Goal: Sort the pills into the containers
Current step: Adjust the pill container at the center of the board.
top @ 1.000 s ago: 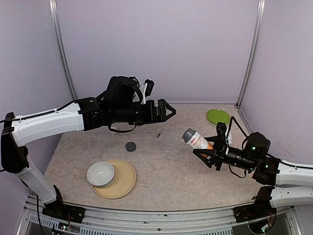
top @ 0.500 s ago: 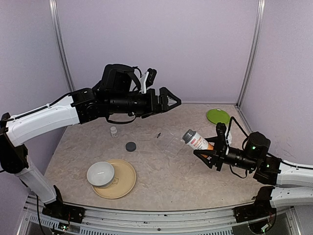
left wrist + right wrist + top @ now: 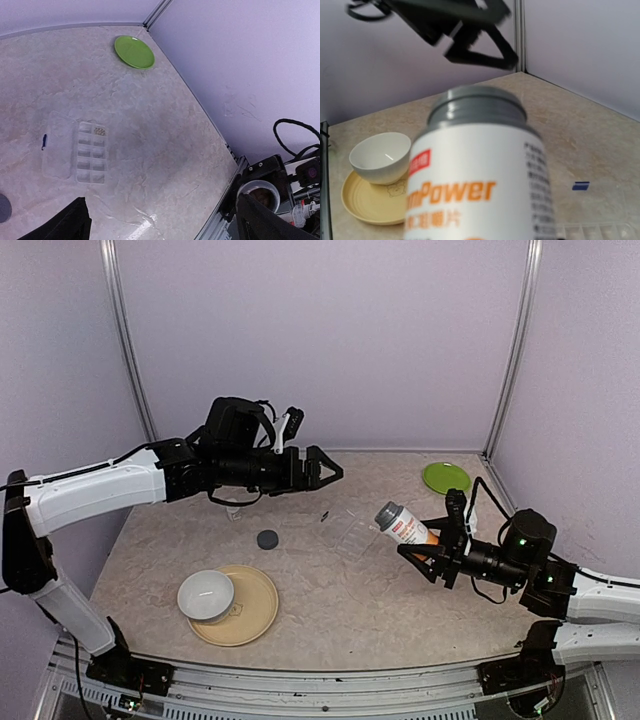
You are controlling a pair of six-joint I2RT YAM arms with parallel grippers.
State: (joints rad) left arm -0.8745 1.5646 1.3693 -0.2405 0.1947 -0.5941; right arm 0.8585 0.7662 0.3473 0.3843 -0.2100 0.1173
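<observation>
Right pincer (image 3: 428, 542) is clamped around the orange-labelled bottle (image 3: 400, 524), holding it tipped with its grey top aimed up and away, toward the pill box (image 3: 352, 532) lying on the counter (image 3: 330, 590) just ahead of and below it. That tilt and nearness look chosen for pouring, I judge, since the box sits open with its lid folded flat beside it. Whether the bottle is capped I cannot tell (a dark grey disc (image 3: 267, 538), possibly a cap, lies on the counter well beyond the box).

Left pincer (image 3: 328, 469) hangs high beyond the box, its jaws wide apart and nothing between them. It is on the move, clear of the pour, while its wrist camera overlooks the work. From that view the pills (image 3: 100, 131) show as one pale cluster in a corner compartment, at the end of the box toward the green plate (image 3: 134, 51).

Counted:
- two pincers
- one bottle, held
- one pill box with two columns of compartments
- one cluster of pills, too small to count singly
- one white bowl (image 3: 206, 595) on one yellow plate (image 3: 258, 625)
- one green plate
- one grey disc
</observation>
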